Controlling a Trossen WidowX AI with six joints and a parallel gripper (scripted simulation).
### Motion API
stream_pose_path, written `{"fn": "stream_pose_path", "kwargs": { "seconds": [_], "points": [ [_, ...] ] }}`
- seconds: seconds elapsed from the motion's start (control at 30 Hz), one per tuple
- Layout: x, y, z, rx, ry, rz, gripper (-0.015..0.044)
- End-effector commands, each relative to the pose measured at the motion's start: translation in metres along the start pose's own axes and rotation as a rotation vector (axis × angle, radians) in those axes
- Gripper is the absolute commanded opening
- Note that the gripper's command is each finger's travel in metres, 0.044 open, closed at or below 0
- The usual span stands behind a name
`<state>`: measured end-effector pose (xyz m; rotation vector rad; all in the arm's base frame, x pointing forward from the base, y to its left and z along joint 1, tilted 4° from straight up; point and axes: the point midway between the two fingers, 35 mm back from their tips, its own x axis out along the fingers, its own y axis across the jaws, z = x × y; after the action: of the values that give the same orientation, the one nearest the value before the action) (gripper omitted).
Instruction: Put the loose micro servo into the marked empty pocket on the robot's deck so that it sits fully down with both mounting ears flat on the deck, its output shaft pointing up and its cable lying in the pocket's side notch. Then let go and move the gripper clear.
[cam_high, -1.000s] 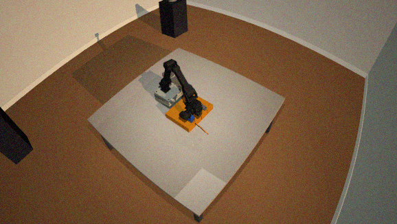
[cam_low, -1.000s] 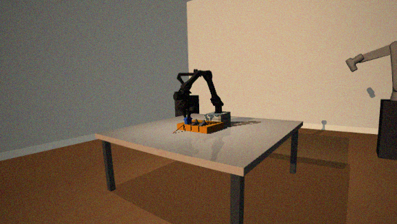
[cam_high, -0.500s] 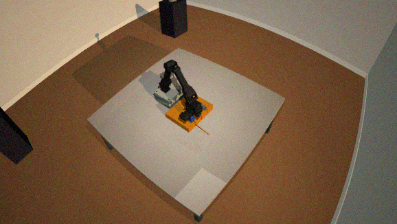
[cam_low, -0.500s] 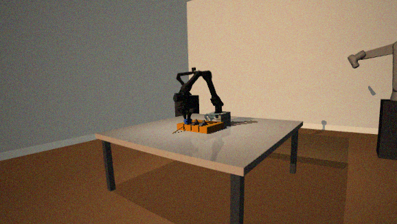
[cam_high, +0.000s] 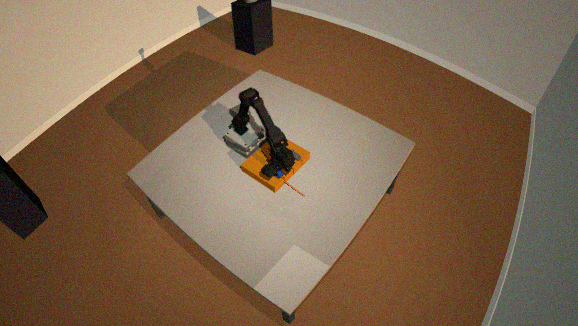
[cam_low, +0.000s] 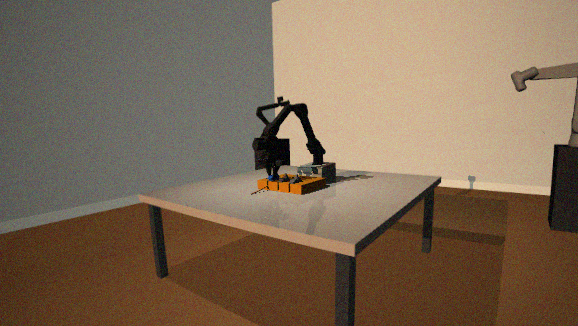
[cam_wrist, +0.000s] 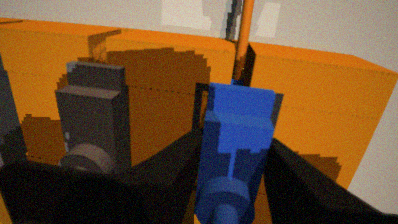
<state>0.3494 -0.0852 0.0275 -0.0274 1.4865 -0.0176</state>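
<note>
Grey servo (cam_wrist: 95, 125): seated in deck, just left of pincer.
Table (cam_high: 210, 210): grey, below pincer.
Black pedestal (cam_high: 252, 25): on floor, far beyond pincer.
Pale arm (cam_low: 542, 75): well apart.

Matt blue servo (cam_wrist: 235, 135), matt orange deck (cam_wrist: 320, 95)

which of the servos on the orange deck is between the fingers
The blue servo, on the right in the wrist view, with dark fingers on both sides. The grey servo to its left sits in the deck, ungripped.
</note>
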Motion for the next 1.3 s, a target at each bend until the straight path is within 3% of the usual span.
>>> {"fn": "stream_pose_path", "kwargs": {
  "seconds": [0.0, 0.3, 0.53, 0.77, 0.97, 1.27],
  "points": [
    [0.004, 0.000, 0.000, 0.003, 0.000, -0.001, 0.0000],
    [0.011, 0.000, 0.000, 0.003, 0.000, -0.001, 0.0000],
    [0.009, 0.000, 0.000, 0.003, 0.000, -0.001, 0.0184],
    [-0.023, 0.001, -0.001, 0.003, 0.000, -0.001, 0.0187],
    [-0.026, 0.001, -0.001, 0.003, 0.000, -0.001, 0.0187],
    [-0.068, -0.003, -0.062, 0.002, 0.000, -0.002, 0.0424]
  ]
}}
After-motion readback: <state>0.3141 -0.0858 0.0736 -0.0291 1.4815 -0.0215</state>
